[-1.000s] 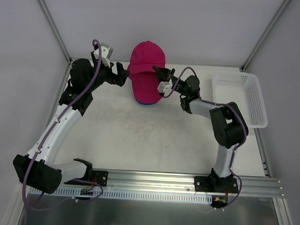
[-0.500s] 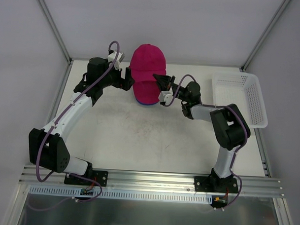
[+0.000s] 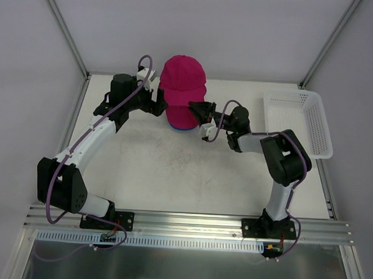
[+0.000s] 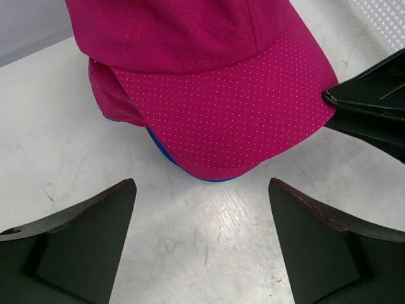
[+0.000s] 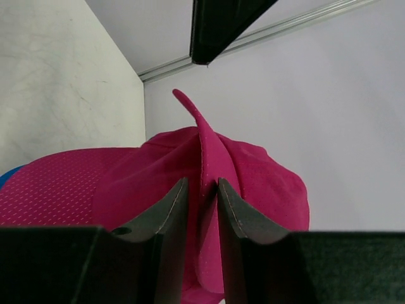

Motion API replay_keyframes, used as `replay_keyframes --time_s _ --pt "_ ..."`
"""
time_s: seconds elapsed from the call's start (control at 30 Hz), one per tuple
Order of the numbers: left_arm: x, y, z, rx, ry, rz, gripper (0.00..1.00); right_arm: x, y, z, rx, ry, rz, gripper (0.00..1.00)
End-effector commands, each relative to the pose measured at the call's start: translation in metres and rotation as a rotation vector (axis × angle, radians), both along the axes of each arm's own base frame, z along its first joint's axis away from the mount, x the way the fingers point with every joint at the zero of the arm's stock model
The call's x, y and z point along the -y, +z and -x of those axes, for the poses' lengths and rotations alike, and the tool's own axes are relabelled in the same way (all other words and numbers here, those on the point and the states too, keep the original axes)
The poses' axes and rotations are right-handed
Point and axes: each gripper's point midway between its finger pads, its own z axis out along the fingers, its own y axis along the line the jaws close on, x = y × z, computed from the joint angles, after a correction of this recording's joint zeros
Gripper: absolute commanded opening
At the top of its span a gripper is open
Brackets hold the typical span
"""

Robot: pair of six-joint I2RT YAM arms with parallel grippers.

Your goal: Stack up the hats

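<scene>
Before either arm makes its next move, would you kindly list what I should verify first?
1. The magenta perforated fabric cap tops the stack: ok.
2. The royal blue fabric cap lies at the bottom, only its edge showing: ok.
3. The right end effector is free of the magenta brim: cannot tell; the brim stands between its jaws.
4. The left end effector is open and clear of the caps: ok.
5. The white plastic mesh tray stands apart from the stack: ok.

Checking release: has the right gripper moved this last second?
Yes. The right gripper came nearer the bases, from level with the far rim of the white tray toward its middle.
</scene>
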Motion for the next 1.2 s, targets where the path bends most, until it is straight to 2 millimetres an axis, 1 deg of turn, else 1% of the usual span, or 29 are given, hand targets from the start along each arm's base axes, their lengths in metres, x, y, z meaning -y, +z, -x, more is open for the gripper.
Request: replay_keyframes --time_s 0.0,0.1,0.13,0.17,0.23,0.27,0.3,0.33,0.37,0.4,0.47,0.5,0.57,0.6,0.63,0.67,0.7,0.73,0.77,0.8,0.83,0.9,0.93,0.97,1.0,1.07,1.1,1.13,1.17 --pt "0.0 0.016 0.007 0.038 -0.027 0.037 0.88 0.012 0.056 0.03 0.302 0.048 -0.082 0.27" --pt "0.001 0.02 0.01 0.015 -0.033 0.082 0.89 0.018 0.046 0.035 0.308 0.058 -0.058 0.34" --pt "0.002 0.022 0.013 -0.017 -0.023 0.133 0.91 0.021 0.045 0.034 0.309 0.053 -0.053 0.36" --pt "-0.003 0.024 0.012 -0.031 -0.012 0.158 0.91 0.023 0.045 0.036 0.317 0.054 -0.049 0.44" --pt "0.0 0.025 0.018 -0.098 -0.032 0.244 0.93 0.027 0.04 0.039 0.307 0.053 -0.041 0.57" --pt "-0.001 0.026 0.02 -0.121 -0.039 0.274 0.96 0.03 0.044 0.042 0.308 0.05 -0.044 0.7" --pt "-0.007 0.027 0.019 -0.142 -0.029 0.304 0.97 0.033 0.045 0.042 0.302 0.044 -0.046 0.77" --pt "-0.004 0.027 0.025 -0.173 -0.065 0.339 0.97 0.036 0.043 0.043 0.279 0.034 -0.046 0.82" --pt "-0.004 0.026 0.025 -0.213 -0.067 0.378 0.97 0.039 0.045 0.043 0.264 0.024 -0.053 0.9" --pt "-0.01 0.028 0.024 -0.23 -0.061 0.404 0.97 0.045 0.055 0.041 0.221 -0.008 -0.083 0.93" --pt "-0.008 0.026 0.025 -0.292 -0.084 0.456 0.95 0.053 0.066 0.036 0.15 -0.053 -0.127 0.99" --pt "-0.009 0.03 0.022 -0.297 -0.09 0.471 0.94 0.06 0.075 0.028 0.11 -0.109 -0.17 1.0" --pt "-0.009 0.026 0.017 -0.354 -0.096 0.511 0.93 0.069 0.087 0.021 0.036 -0.164 -0.207 1.0" --pt "-0.009 0.032 0.014 -0.353 -0.102 0.524 0.92 0.077 0.092 0.012 -0.002 -0.231 -0.229 1.0" --pt "-0.009 0.032 0.011 -0.367 -0.104 0.535 0.92 0.083 0.089 0.006 -0.118 -0.274 -0.221 1.0" --pt "-0.007 0.028 0.007 -0.403 -0.112 0.556 0.91 0.086 0.101 -0.002 -0.17 -0.308 -0.235 1.0" --pt "-0.006 0.033 0.004 -0.406 -0.115 0.565 0.91 0.097 0.105 -0.015 -0.248 -0.389 -0.257 1.0" --pt "-0.005 0.031 0.001 -0.418 -0.111 0.573 0.9 0.103 0.079 -0.024 -0.425 -0.449 -0.195 1.0" --pt "-0.005 0.027 -0.004 -0.445 -0.099 0.588 0.89 0.107 0.081 -0.025 -0.543 -0.463 -0.221 1.0" --pt "-0.004 0.025 -0.007 -0.457 -0.095 0.594 0.89 0.111 0.099 -0.03 -0.585 -0.485 -0.25 0.99" --pt "-0.004 0.023 -0.012 -0.475 -0.084 0.608 0.88 0.118 0.08 -0.03 -0.715 -0.527 -0.219 0.99" --pt "-0.004 0.023 -0.018 -0.492 -0.078 0.624 0.86 0.118 0.073 -0.025 -0.918 -0.531 -0.242 0.99" --pt "-0.004 0.022 -0.02 -0.501 -0.075 0.631 0.85 0.122 0.07 -0.021 -1.04 -0.551 -0.224 0.98" --pt "-0.003 0.016 -0.024 -0.524 -0.068 0.642 0.83 0.119 0.059 -0.019 -1.199 -0.549 -0.255 0.96" --pt "-0.002 0.016 -0.027 -0.53 -0.067 0.648 0.82 0.116 0.056 -0.015 -1.301 -0.523 -0.254 0.94" --pt "-0.002 0.009 -0.031 -0.561 -0.055 0.663 0.79 0.12 0.054 -0.012 -1.514 -0.519 -0.282 0.89" --pt "-0.001 0.008 -0.033 -0.563 -0.054 0.665 0.76 0.111 0.043 -0.009 -1.685 -0.475 -0.305 0.87" --pt "-0.001 0.008 -0.038 -0.553 -0.056 0.67 0.75 0.112 0.048 -0.011 -1.748 -0.456 -0.33 0.84" --pt "-0.001 0.007 -0.04 -0.553 -0.054 0.671 0.74 0.108 0.047 -0.011 -1.805 -0.437 -0.342 0.83"
